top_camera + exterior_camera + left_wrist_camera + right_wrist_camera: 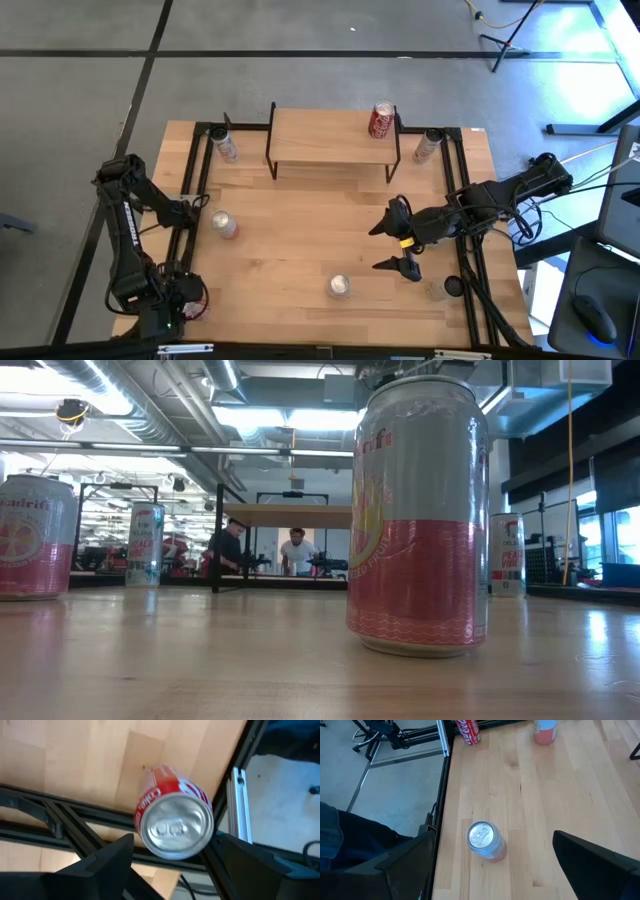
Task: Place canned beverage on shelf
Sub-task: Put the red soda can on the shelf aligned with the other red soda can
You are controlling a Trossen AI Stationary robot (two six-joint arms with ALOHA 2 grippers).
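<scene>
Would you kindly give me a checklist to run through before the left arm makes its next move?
1. Left gripper open: ok.
2. Red can by the table's left edge framed between its fingers: ok.
3. That can upright: ok.
4. Fingers far enough around the can to close: cannot tell.
5. Shelf has bare room beside the cola can on its right end: ok.
6. Right gripper open, apart from the red can: ok.

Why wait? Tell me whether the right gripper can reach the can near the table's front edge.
Probably yes: the right gripper is open and aimed at the can, with only bare table between them.
</scene>
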